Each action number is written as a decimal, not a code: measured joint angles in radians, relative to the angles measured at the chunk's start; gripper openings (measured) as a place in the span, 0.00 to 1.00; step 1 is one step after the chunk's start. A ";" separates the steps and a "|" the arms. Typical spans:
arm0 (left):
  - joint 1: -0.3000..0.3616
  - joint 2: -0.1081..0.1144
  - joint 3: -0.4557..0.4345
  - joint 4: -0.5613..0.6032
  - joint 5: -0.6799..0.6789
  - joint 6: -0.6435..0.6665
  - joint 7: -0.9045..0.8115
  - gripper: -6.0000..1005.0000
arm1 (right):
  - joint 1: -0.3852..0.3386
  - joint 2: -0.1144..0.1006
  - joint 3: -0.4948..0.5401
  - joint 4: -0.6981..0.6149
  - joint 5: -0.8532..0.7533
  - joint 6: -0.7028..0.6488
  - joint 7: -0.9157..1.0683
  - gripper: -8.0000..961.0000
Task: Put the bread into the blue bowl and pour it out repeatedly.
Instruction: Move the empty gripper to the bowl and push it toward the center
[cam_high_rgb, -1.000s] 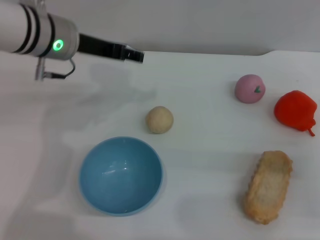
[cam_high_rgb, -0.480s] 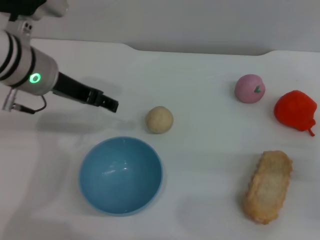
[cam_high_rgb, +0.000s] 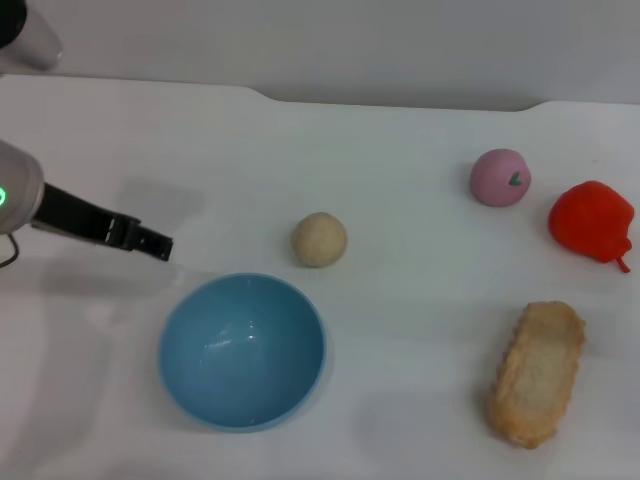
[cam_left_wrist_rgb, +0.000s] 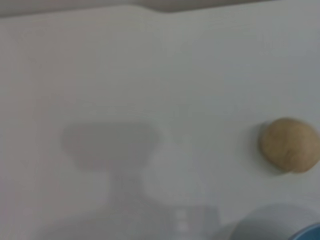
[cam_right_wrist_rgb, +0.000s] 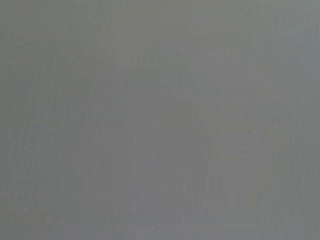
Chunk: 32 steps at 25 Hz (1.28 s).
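The bread, a long tan loaf, lies on the white table at the front right. The blue bowl stands upright and holds nothing at the front left; its rim also shows in the left wrist view. My left gripper reaches in from the left edge and hovers just beyond the bowl's far-left rim, apart from it and far from the bread. My right gripper is out of view; the right wrist view shows only plain grey.
A small round beige ball lies just behind the bowl and shows in the left wrist view. A pink ball and a red pepper-like toy sit at the back right. The table's back edge runs behind them.
My left arm has swung from the back of the table toward me and to the left, ending beside the bowl's far-left rim. Nothing on the table has moved.
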 joint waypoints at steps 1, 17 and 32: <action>0.001 0.000 0.000 0.005 0.010 -0.008 0.000 0.87 | 0.001 0.000 0.000 0.000 0.000 0.000 -0.001 0.79; -0.033 -0.006 0.057 0.039 0.020 -0.101 -0.046 0.87 | 0.028 0.001 0.000 -0.001 0.000 0.029 -0.003 0.79; -0.080 -0.008 0.092 0.112 0.017 -0.121 -0.052 0.87 | 0.021 0.003 0.000 0.001 0.000 0.030 -0.003 0.79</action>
